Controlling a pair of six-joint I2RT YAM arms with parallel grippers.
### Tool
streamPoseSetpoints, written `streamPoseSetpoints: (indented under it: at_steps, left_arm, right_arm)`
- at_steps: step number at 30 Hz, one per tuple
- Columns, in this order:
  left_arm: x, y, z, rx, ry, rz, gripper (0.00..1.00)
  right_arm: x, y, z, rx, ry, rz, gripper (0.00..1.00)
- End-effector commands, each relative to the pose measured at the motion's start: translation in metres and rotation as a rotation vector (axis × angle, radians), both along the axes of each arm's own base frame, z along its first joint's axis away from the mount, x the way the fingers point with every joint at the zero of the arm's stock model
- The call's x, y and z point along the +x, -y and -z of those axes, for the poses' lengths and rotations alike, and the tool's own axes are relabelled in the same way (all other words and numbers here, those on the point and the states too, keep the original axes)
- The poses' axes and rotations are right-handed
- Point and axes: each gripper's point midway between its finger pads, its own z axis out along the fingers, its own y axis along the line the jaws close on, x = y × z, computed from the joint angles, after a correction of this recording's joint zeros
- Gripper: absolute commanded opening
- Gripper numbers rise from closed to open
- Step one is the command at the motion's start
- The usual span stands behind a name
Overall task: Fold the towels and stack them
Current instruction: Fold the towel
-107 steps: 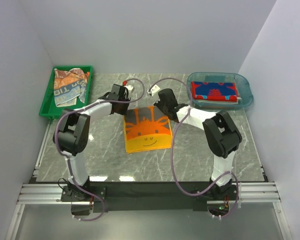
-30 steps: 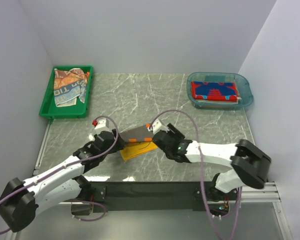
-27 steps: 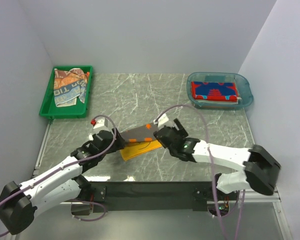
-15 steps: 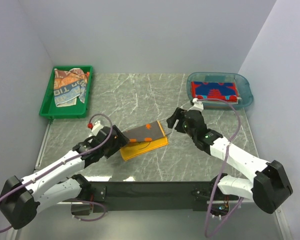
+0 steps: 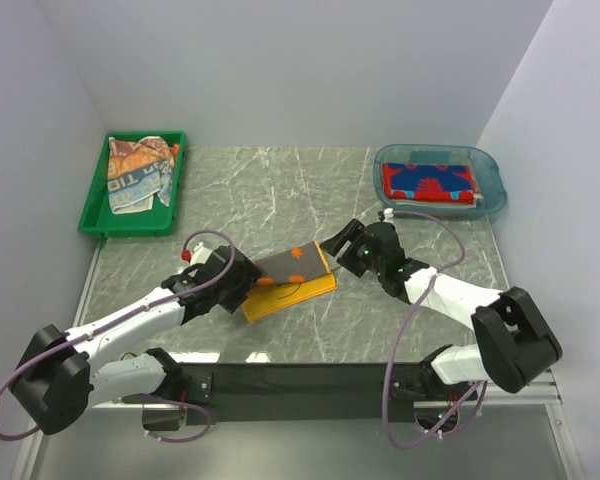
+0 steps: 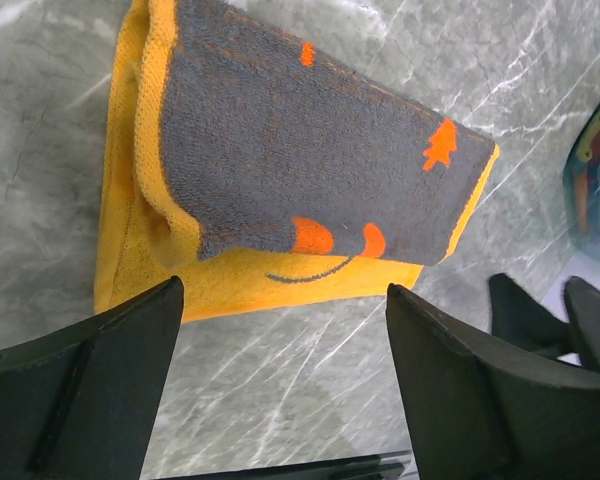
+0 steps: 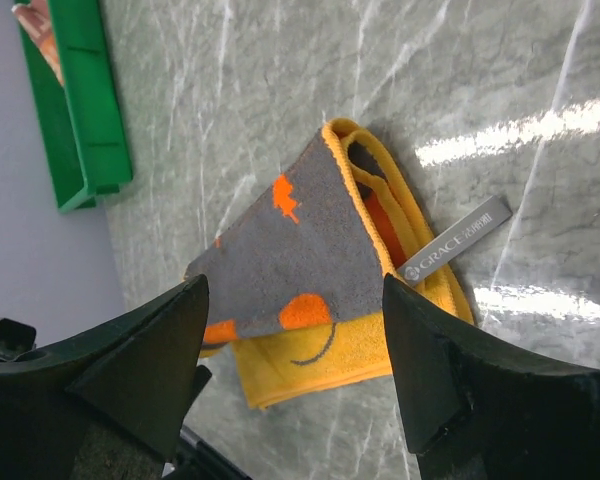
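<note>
The orange-grey cartoon-face towel [image 5: 290,275] lies folded on the marble table, its grey back turned over the orange face. My left gripper [image 5: 245,285] stands open just off the towel's left end, holding nothing. My right gripper [image 5: 338,244] is open just off the right end, also holding nothing. The left wrist view shows the towel [image 6: 300,160] beyond the open left gripper [image 6: 285,300]. From the right wrist, the towel [image 7: 300,240] and its grey label [image 7: 455,240] show between the spread fingers of the right gripper [image 7: 295,290]. A folded blue towel with a red pattern lies in the tub.
A clear blue plastic tub [image 5: 492,192] stands at the back right. A green tray [image 5: 93,218] at the back left holds crumpled towels [image 5: 138,172]. In the left wrist view, the right arm's dark fingers [image 6: 540,320] show at the right edge.
Both grippers were at the folded grey flap a second ago. They have opened, the flap still lies folded down, and the right gripper is moving in toward the towel's right end.
</note>
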Motion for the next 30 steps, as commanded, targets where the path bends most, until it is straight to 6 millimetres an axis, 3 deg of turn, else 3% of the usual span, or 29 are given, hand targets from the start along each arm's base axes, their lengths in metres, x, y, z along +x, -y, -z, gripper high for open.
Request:
streamPoseSetpoints:
  at_steps: [1,8,13,19,23,30]
  left_arm:
    - [0.009,0.010,-0.014,-0.088,0.019,-0.053,0.87]
    - [0.012,0.003,0.011,-0.032,0.024,-0.058,0.85]
    - [0.020,-0.006,0.031,0.002,0.022,-0.037,0.84]
    - [0.044,-0.018,0.037,0.068,0.051,0.007,0.82]
    - [0.066,-0.029,0.028,0.168,0.084,0.043,0.82]
    - [0.066,-0.031,0.017,0.146,0.113,0.036,0.81]
  right_arm:
    - [0.006,-0.008,0.000,0.083,-0.019,0.023,0.77]
    - [0.002,-0.004,0.034,0.070,-0.080,0.043,0.76]
    - [-0.003,-0.004,0.046,0.090,-0.104,0.049,0.75]
    - [-0.003,-0.005,0.046,0.125,-0.097,0.064,0.74]
    - [-0.005,-0.006,0.038,0.179,-0.073,0.085,0.72]
    - [-0.002,-0.010,0.023,0.174,-0.042,0.099,0.70]
